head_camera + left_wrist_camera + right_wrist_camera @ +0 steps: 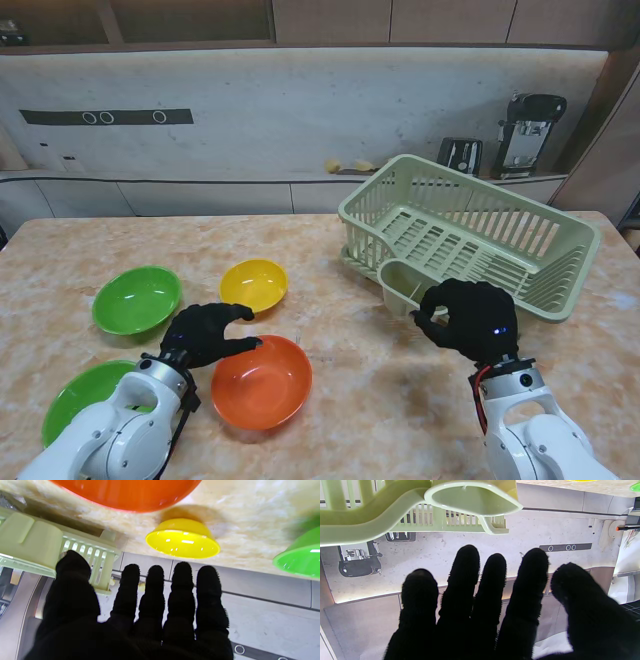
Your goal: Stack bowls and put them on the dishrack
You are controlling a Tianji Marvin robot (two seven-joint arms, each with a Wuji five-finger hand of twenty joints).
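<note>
No bowl has been stacked yet; a first grasp is judged to be the step in hand. Left of the orange bowl [262, 382], two green bowls [136, 298] are set out; the yellow bowl [254, 284] lies behind it. All look like smooth glossy plastic. The left hand [205, 333] hovers at its rim, fingers apart, holding nothing. Rightward, the slatted dishrack [470, 232] is faced by the right hand [468, 318], fingers partly closed, empty.
</note>
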